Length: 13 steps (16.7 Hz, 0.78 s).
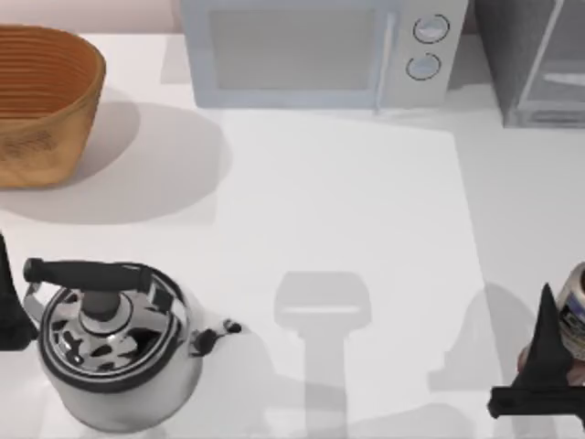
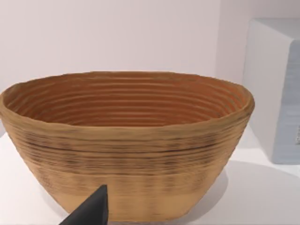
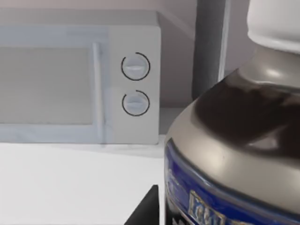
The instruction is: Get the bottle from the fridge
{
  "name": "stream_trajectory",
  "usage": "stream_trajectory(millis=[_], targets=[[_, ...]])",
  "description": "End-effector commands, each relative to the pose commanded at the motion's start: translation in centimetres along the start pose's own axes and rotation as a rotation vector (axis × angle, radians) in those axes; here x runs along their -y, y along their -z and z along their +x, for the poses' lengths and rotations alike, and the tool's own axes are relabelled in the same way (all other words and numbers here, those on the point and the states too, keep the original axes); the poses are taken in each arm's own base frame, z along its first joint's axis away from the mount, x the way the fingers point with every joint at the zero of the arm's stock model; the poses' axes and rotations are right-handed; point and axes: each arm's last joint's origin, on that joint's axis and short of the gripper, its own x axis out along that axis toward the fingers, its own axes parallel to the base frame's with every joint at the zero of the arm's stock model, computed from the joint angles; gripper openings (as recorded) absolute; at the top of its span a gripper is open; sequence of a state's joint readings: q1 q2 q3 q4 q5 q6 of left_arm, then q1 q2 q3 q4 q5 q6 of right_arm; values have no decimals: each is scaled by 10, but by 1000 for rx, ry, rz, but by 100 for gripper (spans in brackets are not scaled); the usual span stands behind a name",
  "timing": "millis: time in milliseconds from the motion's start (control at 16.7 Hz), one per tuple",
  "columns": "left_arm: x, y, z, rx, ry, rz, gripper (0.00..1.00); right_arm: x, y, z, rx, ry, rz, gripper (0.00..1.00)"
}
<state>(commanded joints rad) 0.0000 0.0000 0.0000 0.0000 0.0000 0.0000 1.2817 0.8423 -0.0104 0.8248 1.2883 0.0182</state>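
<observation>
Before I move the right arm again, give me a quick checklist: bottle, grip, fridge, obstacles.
1. Bottle out of the fridge: ok, it is at the table's right front edge, far from the cabinet.
2. Right gripper on the bottle: cannot tell; it is right beside it, but the contact is hidden.
3. Bottle upright: cannot tell from the top view; the right wrist view shows the cap above the shoulder.
4. Path clear of the microwave: ok, it stands far back.
5. Left gripper out of the way: ok, it is at the left edge beside the kettle.
</observation>
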Motion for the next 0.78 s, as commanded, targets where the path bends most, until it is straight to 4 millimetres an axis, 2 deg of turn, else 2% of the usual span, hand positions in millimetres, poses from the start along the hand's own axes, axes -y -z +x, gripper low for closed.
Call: stream_trajectory(millis=[360,780], targets=[[0,0,0,0,0,0,100,-5,5,4,-3,-47,-7,0],[0,0,0,0,0,0,100,-8,25,31,6,39,9,0]])
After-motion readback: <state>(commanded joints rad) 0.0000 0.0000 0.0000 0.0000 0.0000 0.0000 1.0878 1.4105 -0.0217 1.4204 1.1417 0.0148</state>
